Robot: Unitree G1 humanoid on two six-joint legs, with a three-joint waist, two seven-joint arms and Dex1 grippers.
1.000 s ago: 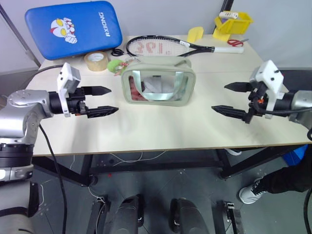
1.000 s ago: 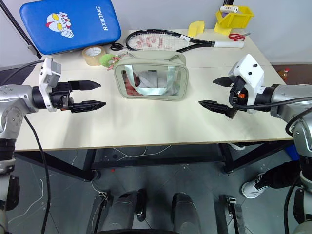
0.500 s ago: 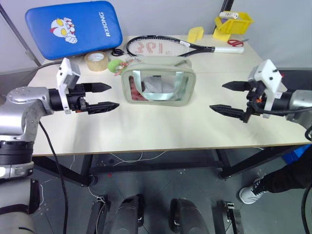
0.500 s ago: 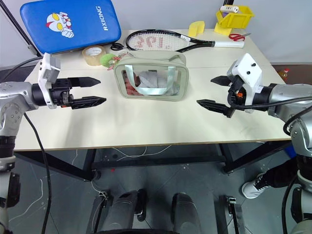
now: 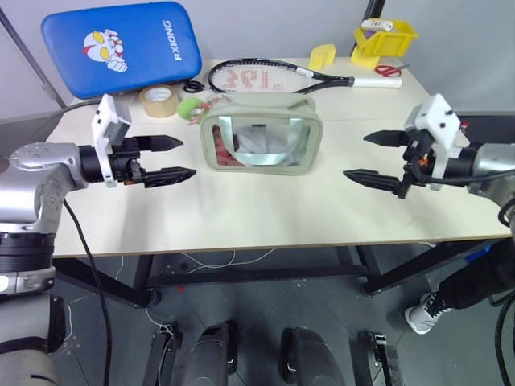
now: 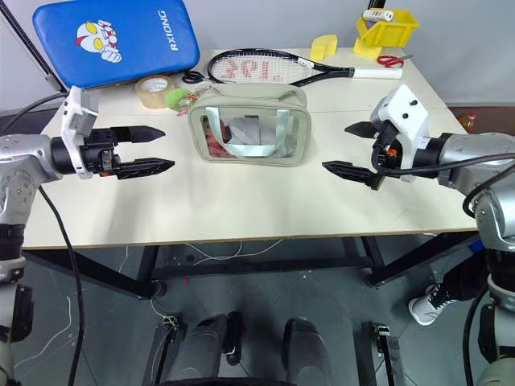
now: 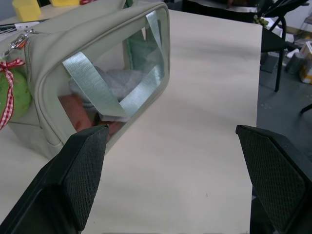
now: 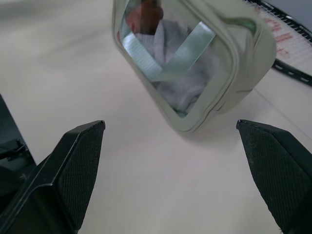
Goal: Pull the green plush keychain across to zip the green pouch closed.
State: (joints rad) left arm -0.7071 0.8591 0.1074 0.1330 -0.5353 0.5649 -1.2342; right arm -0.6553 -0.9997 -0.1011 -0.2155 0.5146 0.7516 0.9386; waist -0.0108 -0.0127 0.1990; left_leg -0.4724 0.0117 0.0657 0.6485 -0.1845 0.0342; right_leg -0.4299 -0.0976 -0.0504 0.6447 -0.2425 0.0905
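Compared with a second earlier, you changed almost nothing: the pale sage-green boxy fabric pouch with the clear plastic window (image 5: 261,133) sat where it had been, and both arms hung over the same stretches of the pale wooden table (image 5: 265,209). Your right end effector (image 5: 378,155) had only crept a touch towards the pouch, too little to count as a move. Your left end effector (image 5: 175,158) had kept its place.

Both end effectors stood spread wide, holding nothing. Taking the pouch as the clock's centre, the left one hovered at about 8 o'clock, near its end; the right one hovered at about 4 o'clock, well apart from it. Each pointed inward at the pouch.

The pouch stood upright near the middle of the table, window facing you, two light green straps crossing the clear panel, with red and white contents behind it. In the left wrist view its top seam (image 7: 92,22) ran along the upper edge, but whether the zip was drawn you could not tell.

The small bright green fuzzy plush keychain (image 5: 191,108) hung at the pouch's 10 o'clock corner, touching it, with a red-and-white checked ribbon (image 7: 7,105) beside it. A tan roll of tape (image 5: 158,100) lay just beyond it, and a black-framed racket (image 5: 265,77) lay at 12 o'clock.
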